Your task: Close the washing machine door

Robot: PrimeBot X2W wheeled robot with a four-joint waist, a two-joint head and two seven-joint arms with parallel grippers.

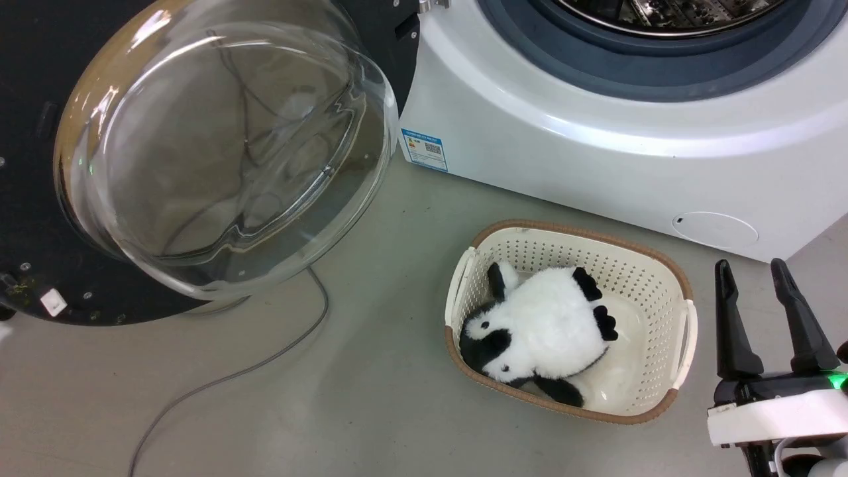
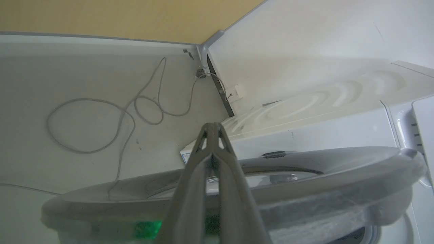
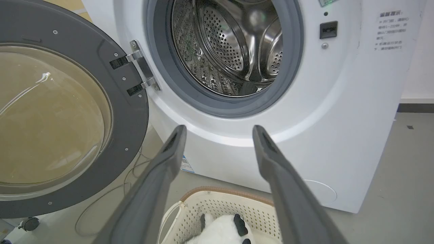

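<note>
The washing machine door (image 1: 218,152) hangs wide open at the upper left of the head view, its clear glass bowl bulging toward me inside a black rim. It swings on a metal hinge (image 3: 142,69) at the left of the white washing machine (image 1: 596,146), whose steel drum (image 3: 230,44) is exposed. In the left wrist view my left gripper (image 2: 213,126) is shut, with nothing between its fingers, just above the door's outer rim (image 2: 305,179). My right gripper (image 1: 752,268) stands open at the lower right, away from the door, also seen as the right gripper (image 3: 218,130) facing the drum.
A cream laundry basket (image 1: 662,271) holding a black-and-white plush toy (image 1: 536,331) sits on the floor in front of the machine. A grey cable (image 1: 265,361) runs across the floor under the door and coils as cable loops (image 2: 101,122) beside the machine.
</note>
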